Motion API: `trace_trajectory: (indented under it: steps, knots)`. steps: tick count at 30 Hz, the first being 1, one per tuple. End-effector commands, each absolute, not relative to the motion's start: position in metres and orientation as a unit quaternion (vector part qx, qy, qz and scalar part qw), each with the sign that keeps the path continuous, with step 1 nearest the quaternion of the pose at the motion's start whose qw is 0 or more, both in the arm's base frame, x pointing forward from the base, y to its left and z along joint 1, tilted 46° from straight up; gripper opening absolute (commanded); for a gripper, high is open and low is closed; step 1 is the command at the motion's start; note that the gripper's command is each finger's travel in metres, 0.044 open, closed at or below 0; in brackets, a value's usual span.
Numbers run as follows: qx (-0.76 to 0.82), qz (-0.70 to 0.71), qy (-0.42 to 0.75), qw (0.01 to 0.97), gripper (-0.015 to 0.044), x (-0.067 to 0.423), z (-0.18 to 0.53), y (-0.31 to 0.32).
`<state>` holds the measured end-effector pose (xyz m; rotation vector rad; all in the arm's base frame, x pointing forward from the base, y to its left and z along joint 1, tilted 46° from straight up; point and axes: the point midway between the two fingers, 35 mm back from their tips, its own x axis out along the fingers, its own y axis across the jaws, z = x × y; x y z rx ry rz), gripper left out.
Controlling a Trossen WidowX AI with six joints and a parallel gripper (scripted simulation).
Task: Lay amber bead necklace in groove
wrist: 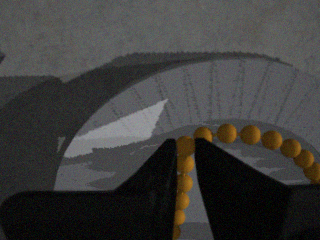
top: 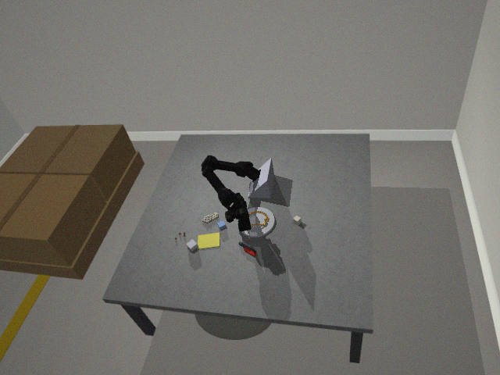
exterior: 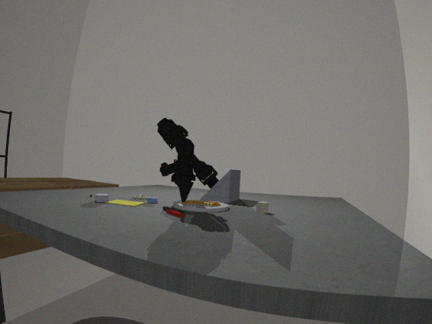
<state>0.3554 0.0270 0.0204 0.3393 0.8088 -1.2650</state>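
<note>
1. In the wrist view, the black gripper (wrist: 185, 165) is clenched on the amber bead necklace (wrist: 250, 134). A short run of beads sits pinched between its two fingers.
2. From the pinched spot, the rest of the strand curves away to the right, over the pale face of the round bead board (wrist: 125, 127).
3. Seen from the side, the gripper (exterior: 183, 199) points straight down at the left part of the board (exterior: 219, 208), with orange beads (exterior: 202, 202) lying across the board's top.
4. A red tool (exterior: 174, 212) lies on the grey table (exterior: 314, 237) just in front of the board.
5. Left of the board are a yellow pad (top: 208, 240), a small blue block (top: 221, 225) and a grey cube (top: 191, 244).
6. Behind the board stands a grey wedge (top: 269, 183), and a cream cube (top: 297, 219) sits to the board's right.
</note>
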Motion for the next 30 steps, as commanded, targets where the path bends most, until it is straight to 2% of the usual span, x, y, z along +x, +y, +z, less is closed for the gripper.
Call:
trace_trajectory:
  steps: [1,2,19,30]
  knots:
    - [0.150,-0.573,0.365,0.718,0.0000,0.3554,0.0179,0.0223]
    - [0.150,-0.573,0.365,0.718,0.0000,0.3554,0.0179,0.0223]
    - [0.151,-0.572,0.367,0.718,0.0440,0.3552,0.0205,0.0266]
    - [0.150,-0.573,0.365,0.718,0.0440,0.3549,0.0230,0.0291]
